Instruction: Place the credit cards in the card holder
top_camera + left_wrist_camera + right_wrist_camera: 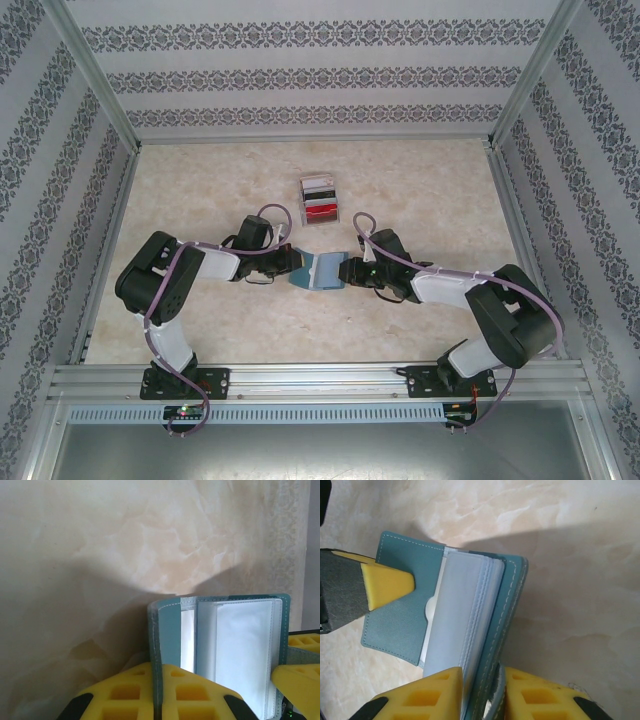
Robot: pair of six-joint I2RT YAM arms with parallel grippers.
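card holder (318,271) spread open, left gripper (157,682) clamped on one side, right gripper part open around the other; credit cards (321,198) in clear stand (303,203), none loaded.

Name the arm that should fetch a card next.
Right, probably: the left gripper is clamped on the teal folding wallet, holding it open; the clear plastic stand of cards sits about equally near both.
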